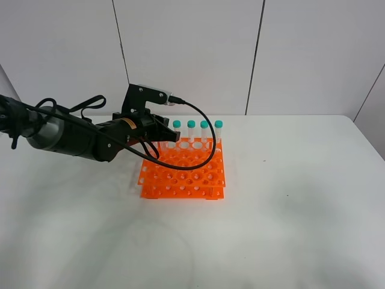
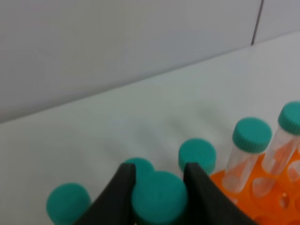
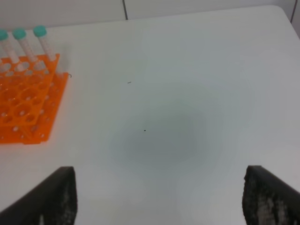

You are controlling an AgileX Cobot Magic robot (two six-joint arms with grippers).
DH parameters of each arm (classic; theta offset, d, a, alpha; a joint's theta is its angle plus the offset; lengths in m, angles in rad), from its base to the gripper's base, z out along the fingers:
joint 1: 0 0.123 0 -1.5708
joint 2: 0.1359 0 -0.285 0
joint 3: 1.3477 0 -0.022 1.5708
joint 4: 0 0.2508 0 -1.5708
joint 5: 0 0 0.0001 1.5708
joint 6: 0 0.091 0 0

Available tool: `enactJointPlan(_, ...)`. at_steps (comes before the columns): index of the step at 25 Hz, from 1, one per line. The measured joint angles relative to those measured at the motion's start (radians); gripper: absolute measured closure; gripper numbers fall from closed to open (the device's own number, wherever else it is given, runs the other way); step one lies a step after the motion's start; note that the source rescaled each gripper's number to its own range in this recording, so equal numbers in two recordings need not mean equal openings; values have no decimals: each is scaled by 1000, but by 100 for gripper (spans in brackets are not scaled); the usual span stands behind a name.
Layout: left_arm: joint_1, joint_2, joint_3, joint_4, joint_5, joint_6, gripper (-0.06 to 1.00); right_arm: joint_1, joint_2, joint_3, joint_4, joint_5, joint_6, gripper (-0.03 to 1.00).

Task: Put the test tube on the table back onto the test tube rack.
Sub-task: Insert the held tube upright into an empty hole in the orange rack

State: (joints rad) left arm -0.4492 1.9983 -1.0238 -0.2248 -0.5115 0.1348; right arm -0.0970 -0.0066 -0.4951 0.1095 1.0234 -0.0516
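Gripping the test tube, left tool, tube seemingly upright, cap up.

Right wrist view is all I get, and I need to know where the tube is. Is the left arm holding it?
Observer: Yes. In the left wrist view the left gripper has its fingers on both sides of a teal cap of the test tube.
Operator: Is it over the rack?
Observer: The high view puts the gripper at the back left of the test tube rack, beside four standing tubes.
Operator: And my gripper?
Observer: The right gripper is open over the bare table.
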Motion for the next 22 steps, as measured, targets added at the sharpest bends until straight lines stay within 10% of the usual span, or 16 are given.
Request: enactJointPlan(22, 1, 30, 16, 8, -24, -8, 94, 0, 0, 0, 0, 0, 0, 4)
